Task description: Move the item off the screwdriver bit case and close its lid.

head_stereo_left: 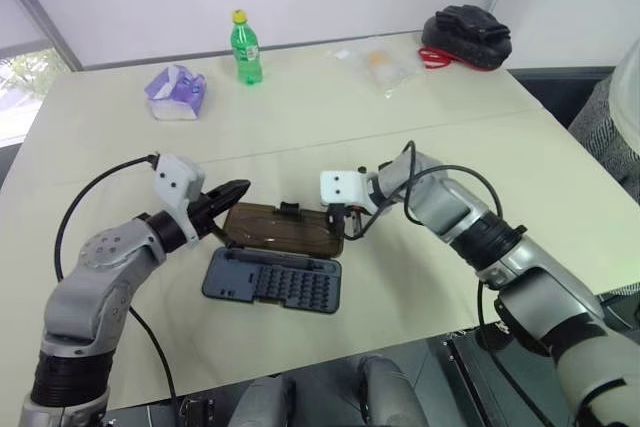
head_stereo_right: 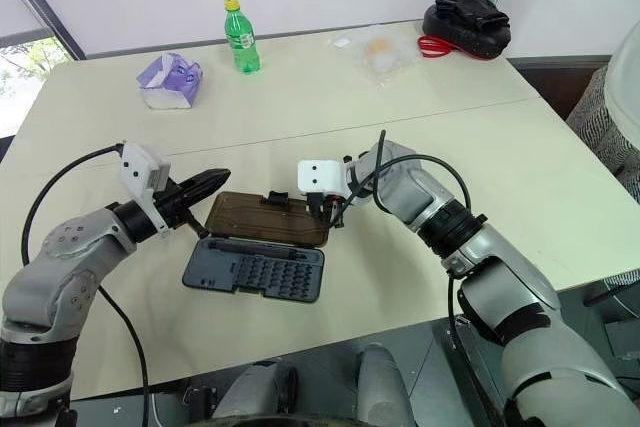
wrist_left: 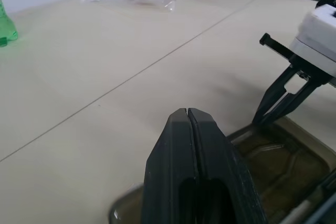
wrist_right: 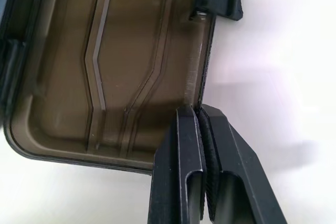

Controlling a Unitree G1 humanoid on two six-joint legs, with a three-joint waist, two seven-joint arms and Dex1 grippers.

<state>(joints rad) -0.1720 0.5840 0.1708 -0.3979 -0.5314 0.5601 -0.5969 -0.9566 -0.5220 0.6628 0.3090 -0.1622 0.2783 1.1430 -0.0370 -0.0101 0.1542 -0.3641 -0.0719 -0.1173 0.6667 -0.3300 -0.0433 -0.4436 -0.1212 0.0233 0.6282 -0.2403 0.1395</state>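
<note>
The screwdriver bit case lies open on the table, its blue-grey base point(head_stereo_left: 275, 282) toward me with rows of dark bits. The smoky-brown lid point(head_stereo_left: 285, 229) lies flat beyond the base, and its black latch tab point(head_stereo_left: 290, 209) is on the far edge. Nothing rests on the case, and I cannot tell which thing on the table is the item. My right gripper point(wrist_right: 198, 109) is shut on the lid's far rim near its right corner. My left gripper point(head_stereo_left: 240, 189) is shut and empty, hovering well above the table near the lid's left end.
At the back of the table stand a green bottle point(head_stereo_left: 245, 49) and a purple tissue pack point(head_stereo_left: 177, 90). A clear plastic bag point(head_stereo_left: 380, 62) and a black and red object point(head_stereo_left: 465, 37) lie at the back right. A seam crosses the tabletop beyond the case.
</note>
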